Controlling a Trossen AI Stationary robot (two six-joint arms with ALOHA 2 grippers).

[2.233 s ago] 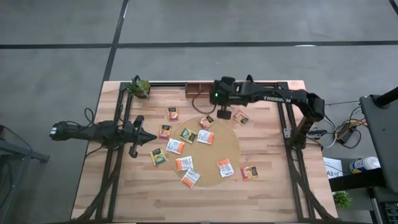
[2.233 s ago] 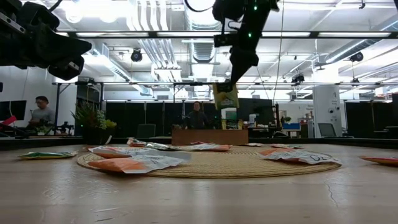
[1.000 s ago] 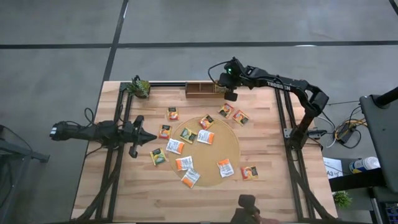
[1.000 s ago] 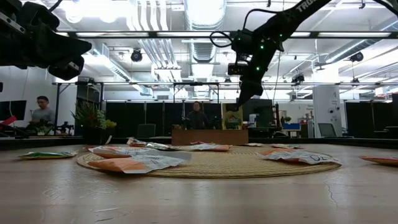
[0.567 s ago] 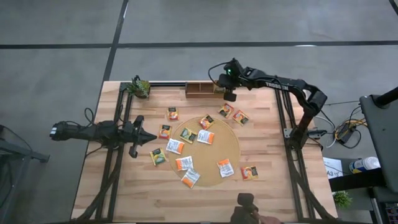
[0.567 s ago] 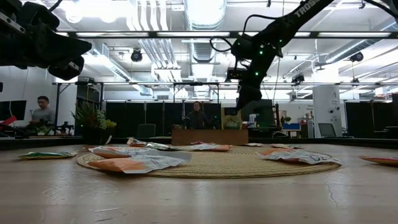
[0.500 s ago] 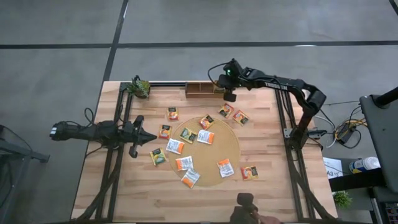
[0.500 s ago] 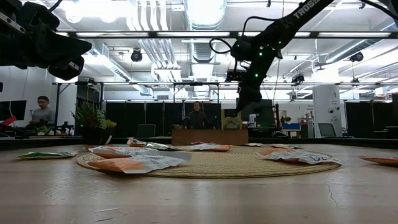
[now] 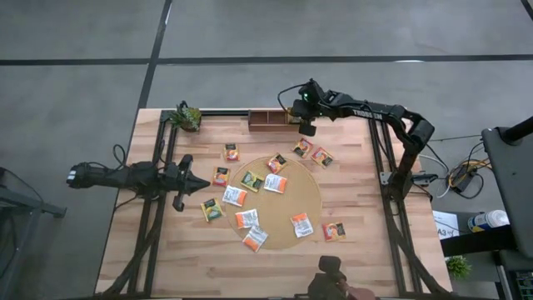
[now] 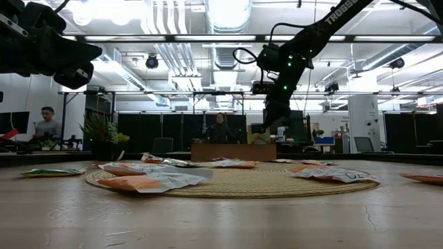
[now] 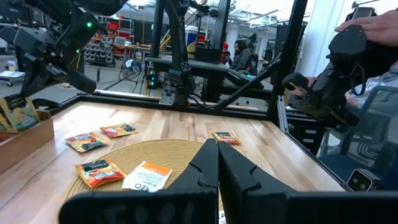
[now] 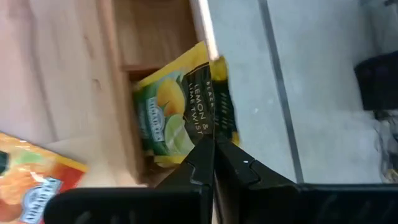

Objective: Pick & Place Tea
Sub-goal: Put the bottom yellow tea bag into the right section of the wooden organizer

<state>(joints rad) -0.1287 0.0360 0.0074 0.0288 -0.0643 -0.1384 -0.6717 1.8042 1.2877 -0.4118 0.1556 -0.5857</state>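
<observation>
High view: right hand pinching green-yellow tea sachet over brown wooden tray; approx. 13 sachets left on worktop.

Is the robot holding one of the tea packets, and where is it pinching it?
Yes. The right tool pinches a green-and-yellow tea sachet by its edge, over the wooden tray. The left tool is shut and holds nothing.

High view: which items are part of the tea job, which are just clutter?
Job:
- tea sachets loose on the table
- green lemon sachet, right tool shut on it
- wooden tray

Clutter:
- round mat
- potted plant
- idle left tool
</observation>
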